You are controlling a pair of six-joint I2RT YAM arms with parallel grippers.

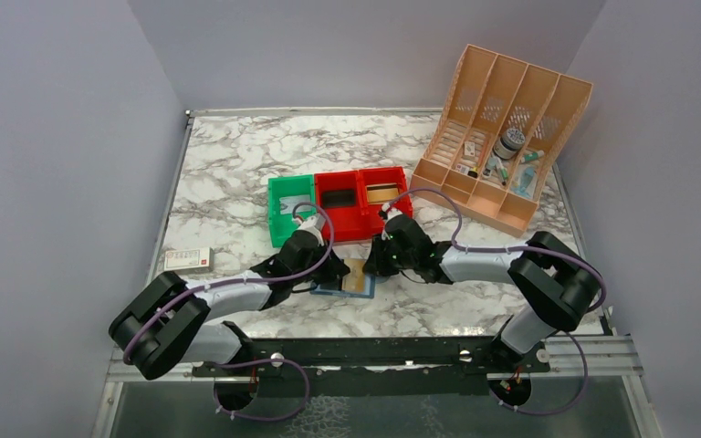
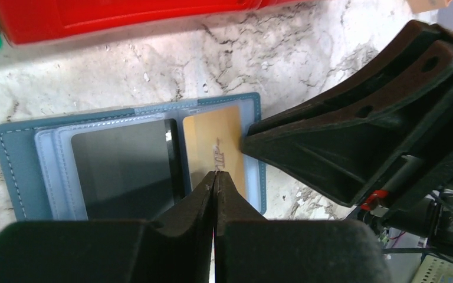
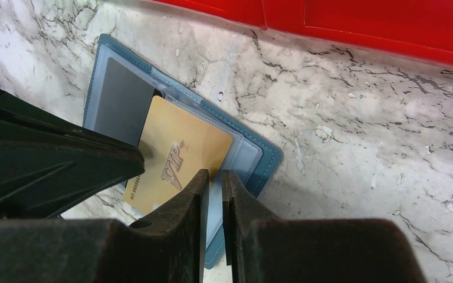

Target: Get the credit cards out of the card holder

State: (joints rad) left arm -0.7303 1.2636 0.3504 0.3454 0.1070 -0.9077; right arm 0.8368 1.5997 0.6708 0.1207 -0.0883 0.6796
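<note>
Left gripper: fingers pressed tip to tip with no gap showing, their points at the near edge of the gold card; whether a sliver of card is pinched between them cannot be told.
Right gripper: fingers drawn almost together with a thin slit between them, set over the clear pocket at the edge of the card holder, just beside the gold card; whether the pocket is clamped cannot be told.
Card holder: blue, lying open and flat on the marble table, near the red bins and between the two grippers.
Gold card: on the holder's right-hand panel, skewed against the pocket's lines and seemingly partly out of it.
Grey card: dark-faced, tucked square in the pocket of the other panel.
Handling: the cards look light, thin and stiff with a little flex; their glossy faces are probably slippery, and lying flat they offer little to a grip from above.
Where to hold: likely an exposed short edge or free corner, pinched across both faces and drawn along the pocket's line.
Risk: the holder looks light enough to drag along unless the other gripper pins it.
</note>
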